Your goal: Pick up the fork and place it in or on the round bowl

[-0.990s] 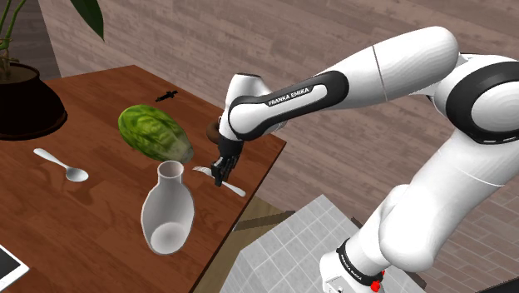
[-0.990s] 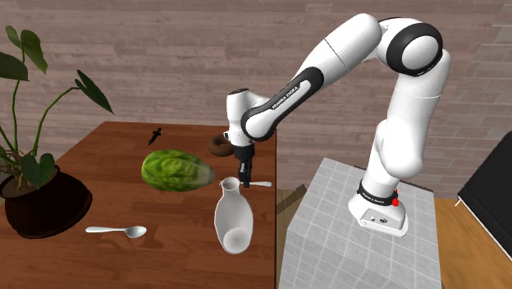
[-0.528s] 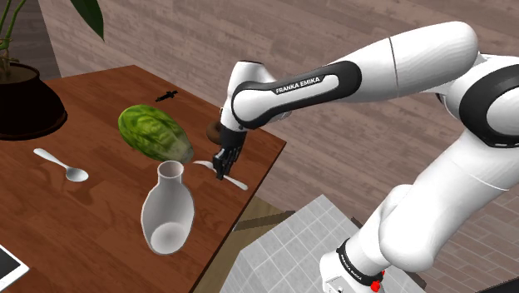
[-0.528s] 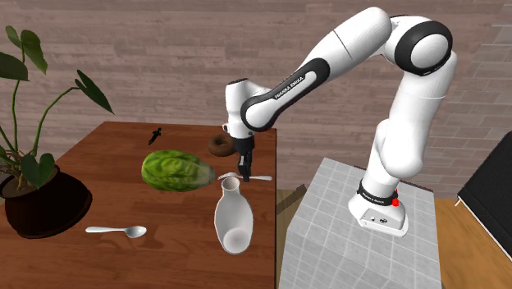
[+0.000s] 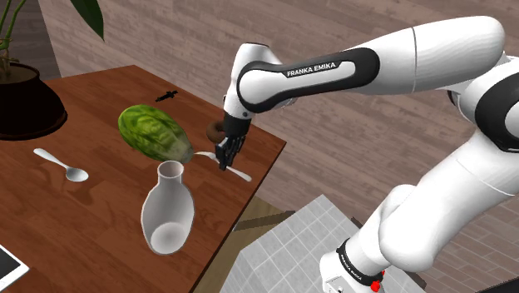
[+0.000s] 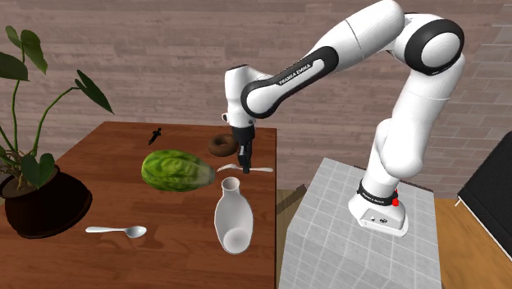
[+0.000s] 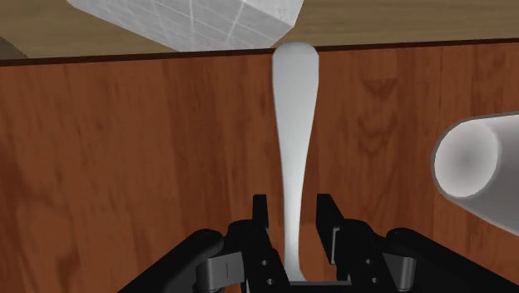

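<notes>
The all-black gripper [image 7: 293,206] is clamped on the pale grey slender fork [image 7: 294,108], just beside the small brown round bowl [image 6: 220,146]; better to lift slightly, keep the fork level, and release low over the bowl.

White vase [image 5: 166,215], green cabbage [image 5: 153,133], spoon [image 5: 61,164]

Brown wooden table [image 6: 123,254] is backed by grey-brown plank wall [image 6: 164,49]. Tan wood floor [image 6: 476,246] is seen beside the table.
</notes>
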Controlling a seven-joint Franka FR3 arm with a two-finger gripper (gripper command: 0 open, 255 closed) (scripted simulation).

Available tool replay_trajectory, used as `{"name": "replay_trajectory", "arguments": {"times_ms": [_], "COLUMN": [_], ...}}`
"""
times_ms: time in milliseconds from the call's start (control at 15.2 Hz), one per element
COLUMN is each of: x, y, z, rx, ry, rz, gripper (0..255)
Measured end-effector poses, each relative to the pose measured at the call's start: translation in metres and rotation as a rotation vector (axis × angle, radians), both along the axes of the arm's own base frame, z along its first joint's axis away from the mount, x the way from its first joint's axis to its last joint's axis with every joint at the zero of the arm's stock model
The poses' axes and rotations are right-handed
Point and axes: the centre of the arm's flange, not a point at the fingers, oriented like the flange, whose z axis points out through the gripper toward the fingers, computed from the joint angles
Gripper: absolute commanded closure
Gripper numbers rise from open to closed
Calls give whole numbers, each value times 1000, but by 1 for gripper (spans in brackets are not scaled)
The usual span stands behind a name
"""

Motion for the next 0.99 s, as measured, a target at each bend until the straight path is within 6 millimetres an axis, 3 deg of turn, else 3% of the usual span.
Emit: {"name": "replay_trajectory", "arguments": {"times_ms": [528, 990], "x": [0, 64], "y": [0, -43], "z": [41, 39], "rx": [0, 0], "ry": [0, 0], "rz": [0, -1], "gripper": [255, 255]}}
